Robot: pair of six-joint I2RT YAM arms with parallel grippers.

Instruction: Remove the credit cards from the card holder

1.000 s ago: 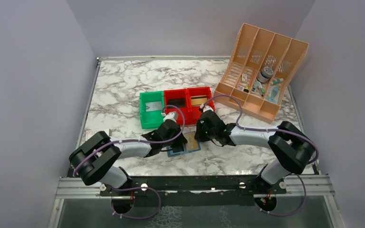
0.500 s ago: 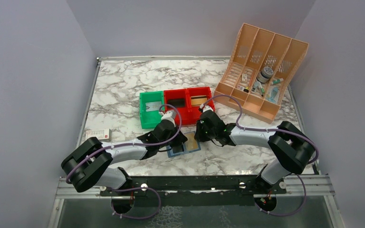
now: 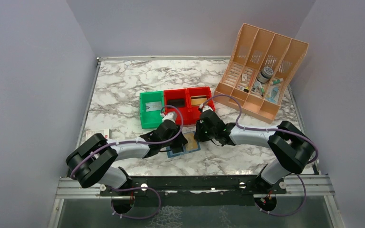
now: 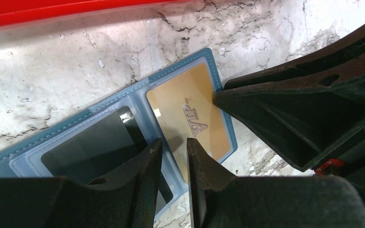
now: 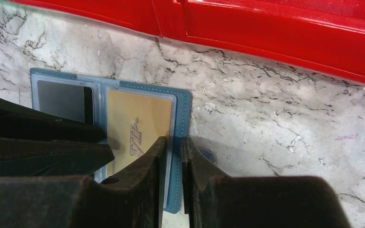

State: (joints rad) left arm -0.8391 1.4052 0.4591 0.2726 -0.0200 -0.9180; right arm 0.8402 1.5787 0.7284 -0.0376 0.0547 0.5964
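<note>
Card holder (image 4: pixel 100 137) open, beneath left tool (image 4: pixel 173 142) (card (image 4: pixel 190 111) inside)

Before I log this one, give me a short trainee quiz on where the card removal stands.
1. True or false: the gold VIP card sits in a card holder pocket.
2. The card holder lies: A on the marble table before the red bins; B inside a red bin; C lifted clear.
3. Which gripper's tips are at the holder's outer edge beside that card?
Key: 1 true; 2 A; 3 right gripper.
</note>
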